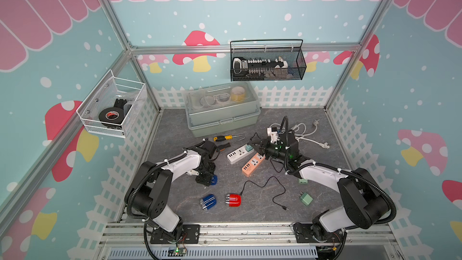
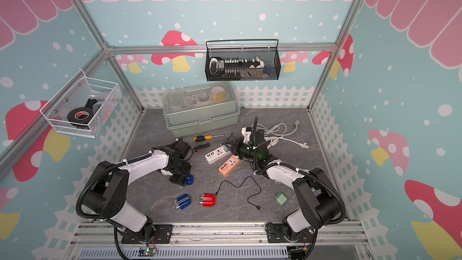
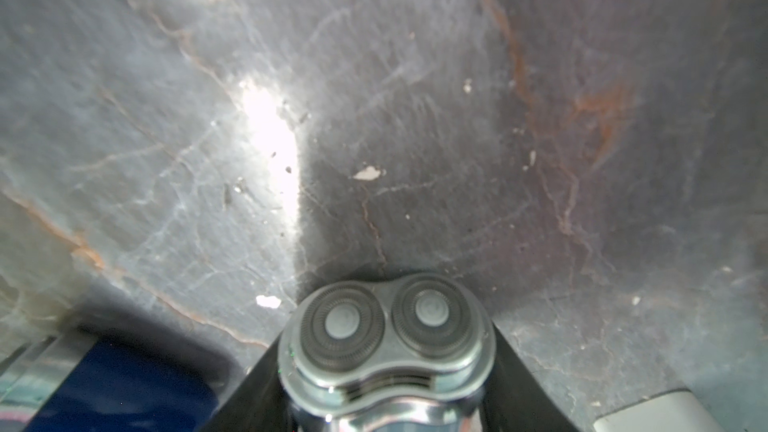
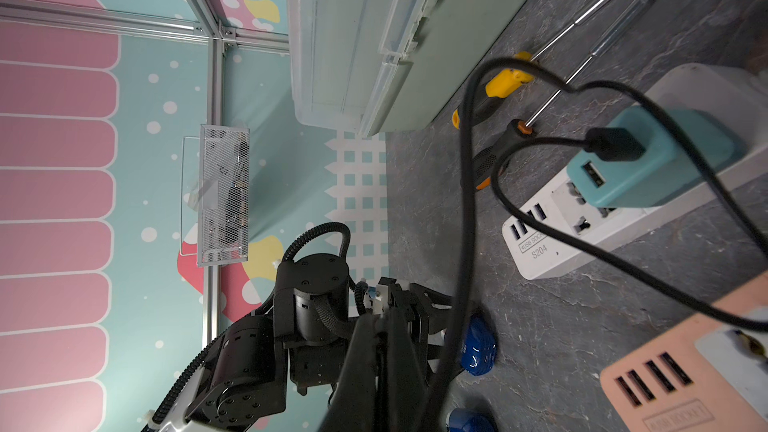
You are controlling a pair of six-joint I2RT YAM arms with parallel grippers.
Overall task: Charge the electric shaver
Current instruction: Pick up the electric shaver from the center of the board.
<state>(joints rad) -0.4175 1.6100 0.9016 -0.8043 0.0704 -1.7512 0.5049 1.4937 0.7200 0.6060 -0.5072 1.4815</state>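
Shaver [image 3: 386, 342]: blue, twin-headed, low over the grey table [image 3: 415, 118], heads facing the wrist.
Handling: probably light, rigid, glossy-slick; grip the body's sides, not the foils.
Left gripper [image 1: 207, 180]: clamped round its body.
Right gripper [image 1: 252, 144]: pinched shut beside the black cable [image 4: 465, 184].

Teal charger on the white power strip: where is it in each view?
Top view: teal charger, near the picture's centre.
Top view: same place.
Left wrist: not in it.
Right wrist: close up, black cable plugged into it.
Landmark: white power strip holding it.
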